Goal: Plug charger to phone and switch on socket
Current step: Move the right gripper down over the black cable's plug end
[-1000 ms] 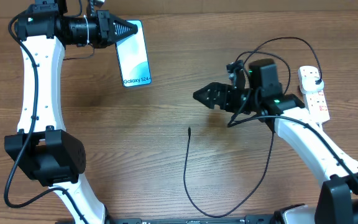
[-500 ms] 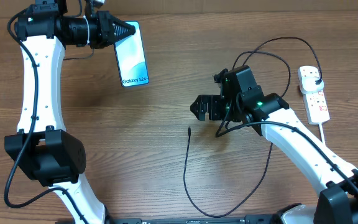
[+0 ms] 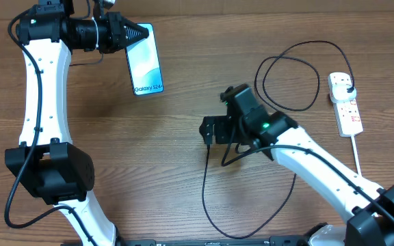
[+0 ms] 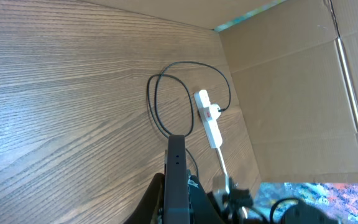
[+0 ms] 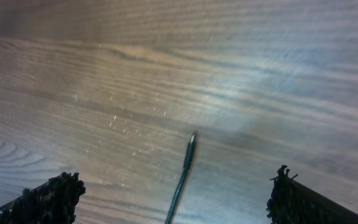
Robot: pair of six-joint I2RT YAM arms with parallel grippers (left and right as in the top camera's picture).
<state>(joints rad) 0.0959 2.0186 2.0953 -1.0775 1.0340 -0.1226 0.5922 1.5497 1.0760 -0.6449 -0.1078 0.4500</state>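
The slim blue-screened smartphone (image 3: pixel 147 63) is held clenched by its top edge in the left tool (image 3: pixel 137 33), at the upper left of the overhead frame. The right tool (image 3: pixel 208 130) hovers released, jaws wide, over the connector tip of the thin black charger cable (image 5: pixel 184 163) on the wooden tabletop (image 3: pixel 135 171), near frame centre. The tip should be straddled evenly and gripped just behind the connector, so that alignment for insertion is preserved. The white power strip (image 3: pixel 346 109) lies at the far right.

One phone (image 3: pixel 146 68), one charger cable (image 3: pixel 204 184), one power strip (image 3: pixel 345 106) and two tools (left tool (image 3: pixel 141 33), right tool (image 3: pixel 206 130)) are showing.
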